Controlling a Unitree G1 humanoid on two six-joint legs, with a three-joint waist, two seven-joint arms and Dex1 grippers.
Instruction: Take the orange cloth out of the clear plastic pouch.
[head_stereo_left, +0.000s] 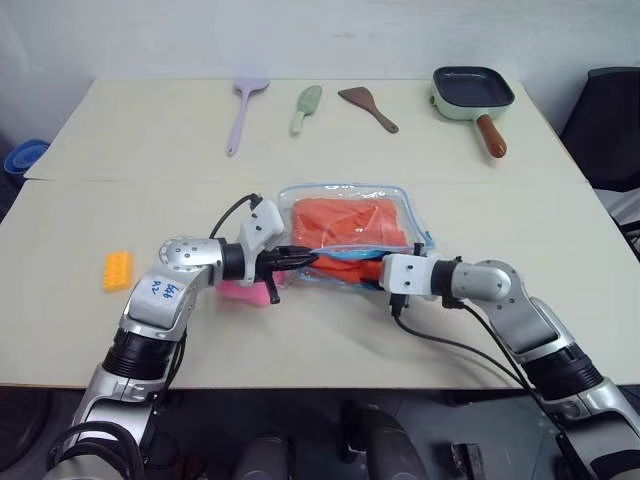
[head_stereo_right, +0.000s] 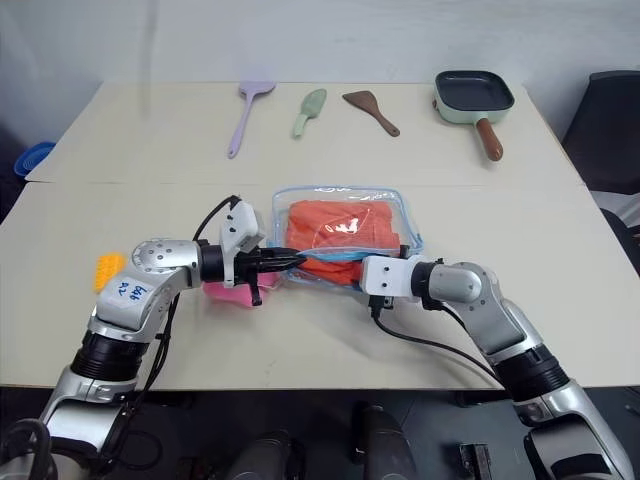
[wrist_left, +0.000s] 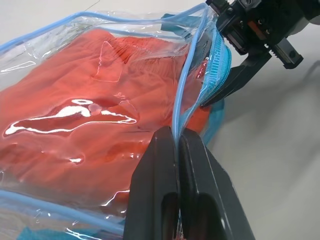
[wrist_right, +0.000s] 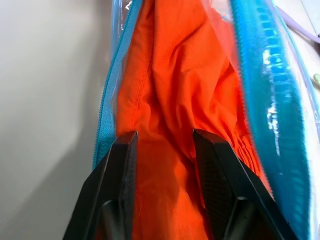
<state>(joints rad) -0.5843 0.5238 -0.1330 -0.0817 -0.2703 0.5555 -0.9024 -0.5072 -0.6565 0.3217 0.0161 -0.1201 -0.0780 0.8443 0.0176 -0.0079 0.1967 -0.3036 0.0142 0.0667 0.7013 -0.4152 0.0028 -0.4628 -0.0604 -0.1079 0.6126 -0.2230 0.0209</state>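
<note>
Two grippers work the clear plastic pouch (head_stereo_left: 345, 228): left gripper (wrist_left: 176, 150) clenched on its rim, right gripper (wrist_right: 165, 145) astride the orange cloth (wrist_right: 175, 90) inside its mouth; a shallow bite could slip off, or drag the pouch.

We see a clear plastic pouch (head_stereo_left: 345, 205) edged in light blue, its zip teal, holding an orange cloth (head_stereo_left: 345, 228). Beside it lies a pink plush charm (head_stereo_left: 243, 292). Our gripper fingers (wrist_left: 165, 165) are black.
</note>
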